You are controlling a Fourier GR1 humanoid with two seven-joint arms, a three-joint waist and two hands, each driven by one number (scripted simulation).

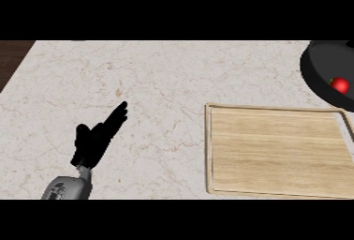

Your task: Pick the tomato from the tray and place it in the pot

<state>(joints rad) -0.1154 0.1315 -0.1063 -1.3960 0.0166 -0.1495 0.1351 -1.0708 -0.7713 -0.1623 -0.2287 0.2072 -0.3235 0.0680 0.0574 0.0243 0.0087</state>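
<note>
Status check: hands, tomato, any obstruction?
Left hand open, resting over counter. Right hand out of view. Tomato in pot. Tray bare; no obstruction.

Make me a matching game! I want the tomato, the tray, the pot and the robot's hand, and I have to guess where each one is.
Things:
1. tomato
2. tray
3. pot
4. left hand

Places:
A. at the picture's top right edge, partly cut off
B. on the counter's left, fingers straight
C. inside the pot
D. lying flat at the lower right, nothing on it

Pairs: 1-C, 2-D, 3-A, 4-B
</note>
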